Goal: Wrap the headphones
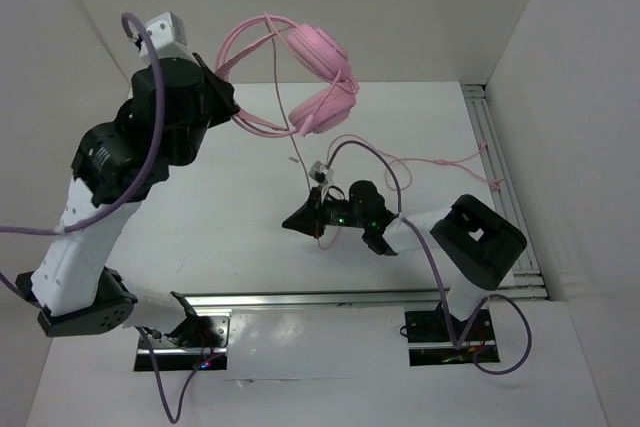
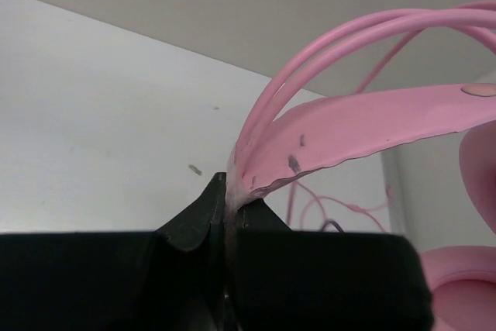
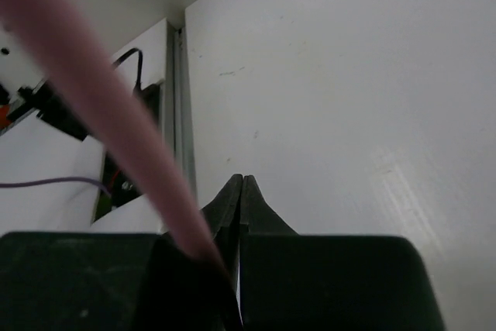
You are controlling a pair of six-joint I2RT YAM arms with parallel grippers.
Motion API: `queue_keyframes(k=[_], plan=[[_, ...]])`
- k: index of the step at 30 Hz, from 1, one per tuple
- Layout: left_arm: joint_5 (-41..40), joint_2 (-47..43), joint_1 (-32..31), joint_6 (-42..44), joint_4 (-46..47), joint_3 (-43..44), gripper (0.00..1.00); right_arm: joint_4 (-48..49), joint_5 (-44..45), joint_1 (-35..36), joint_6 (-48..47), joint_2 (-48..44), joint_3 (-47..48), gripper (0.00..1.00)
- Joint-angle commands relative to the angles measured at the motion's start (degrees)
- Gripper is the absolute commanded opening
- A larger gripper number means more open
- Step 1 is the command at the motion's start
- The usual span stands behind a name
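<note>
The pink headphones (image 1: 322,55) hang in the air at the back. My left gripper (image 1: 235,112) is raised there, shut on the flat pink headband (image 2: 356,122), which rises out of its jaws (image 2: 230,184). An earcup (image 2: 465,292) shows at the lower right. The thin pink cord (image 1: 297,152) drops from the earcups to my right gripper (image 1: 290,224), low over the table's middle. That gripper (image 3: 242,180) is shut with its tips touching. The blurred cord (image 3: 101,106) slants down into the root of its jaws. More cord (image 1: 440,161) trails right on the table.
A metal rail (image 1: 495,162) runs along the table's right side and another (image 1: 380,297) along the near edge. White walls close in the back and sides. A purple robot cable (image 1: 140,177) loops over the left arm, another (image 1: 400,197) over the right.
</note>
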Motion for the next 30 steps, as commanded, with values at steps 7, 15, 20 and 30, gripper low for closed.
queue_keyframes(k=[7,15,20,30], plan=[[4.85,12.17,20.78,-3.97,2.0,5.78,0.0,-8.62,12.93,16.11,-6.93,-21.26,-8.91,0.0],[6.87,14.56,27.56,-5.38,0.49,-7.38,0.0,-36.22,27.97,27.81,-18.43,-32.72,2.13,0.0],[13.19,14.02,27.57,4.63,2.88,-18.18,0.0,-52.59,37.11,28.96,-26.7,-34.13,13.74,0.0],[8.29,-3.61,14.92,14.74,2.52,-44.46,0.0,-66.24,44.52,10.52,-38.41,-29.4,32.99,0.0]])
